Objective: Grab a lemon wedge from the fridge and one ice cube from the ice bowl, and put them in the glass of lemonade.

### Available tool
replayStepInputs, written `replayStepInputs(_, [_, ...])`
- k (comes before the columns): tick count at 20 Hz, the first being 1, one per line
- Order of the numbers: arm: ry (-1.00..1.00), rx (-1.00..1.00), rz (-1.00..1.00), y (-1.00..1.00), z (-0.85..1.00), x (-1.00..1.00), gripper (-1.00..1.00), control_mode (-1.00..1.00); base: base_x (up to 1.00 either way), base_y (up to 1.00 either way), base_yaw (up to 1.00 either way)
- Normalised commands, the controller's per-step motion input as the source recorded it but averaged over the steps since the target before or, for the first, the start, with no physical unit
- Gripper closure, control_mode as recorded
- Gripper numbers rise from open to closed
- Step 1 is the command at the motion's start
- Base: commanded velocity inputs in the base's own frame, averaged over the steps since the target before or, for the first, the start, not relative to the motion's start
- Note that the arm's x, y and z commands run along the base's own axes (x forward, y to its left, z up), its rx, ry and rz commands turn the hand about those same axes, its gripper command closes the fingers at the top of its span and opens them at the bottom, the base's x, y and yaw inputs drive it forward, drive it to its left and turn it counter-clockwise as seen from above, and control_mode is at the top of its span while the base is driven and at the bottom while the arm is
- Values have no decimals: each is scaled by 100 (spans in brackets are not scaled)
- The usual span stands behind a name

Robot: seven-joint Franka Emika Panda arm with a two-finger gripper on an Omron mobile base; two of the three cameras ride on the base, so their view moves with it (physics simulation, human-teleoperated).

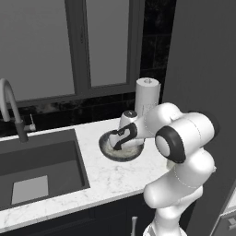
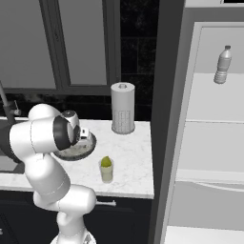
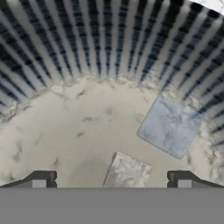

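**Gripper spread inside the ice bowl; wedge already in the glass**

At far left, a sink (image 1: 41, 175) with a curved faucet (image 1: 11, 106) is set into the white marble counter (image 1: 115, 177). Next along, the ice bowl (image 1: 107, 151) sits on the counter beside the sink, dark and ribbed on its inner wall, pale on its floor. The arm reaches down into it. In the hand view the gripper (image 3: 111, 177) stands with fingertips (image 3: 41, 179) set wide apart, nothing between them. A pale cube (image 3: 127, 171) lies on the bowl floor between the tips, just ahead of them; contact cannot be confirmed. A second, bluish cube (image 3: 169, 127) lies further in, against the ribbed wall.

Behind the bowl stands a white paper-towel roll (image 2: 123, 108). Near the counter's front edge, right of the bowl and apart from it, stands the glass of lemonade (image 2: 106, 172), with the lemon wedge (image 2: 106, 162) resting at its mouth.

At right, the fridge (image 2: 209, 143) stands open, a bottle (image 2: 222, 65) on its upper shelf.
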Motion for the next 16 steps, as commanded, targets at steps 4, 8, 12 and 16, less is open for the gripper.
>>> replayStepInputs(4, [0,0,0,0,-16,0,-100,-100,0,0,0])
replayStepInputs(8, [0,0,0,0,-3,0,-100,-100,0,0,0])
replayStepInputs(12, [0,0,0,0,0,0,-100,-100,0,0,0])
replayStepInputs(16, [0,0,0,0,-2,0,-100,-100,0,0,0])
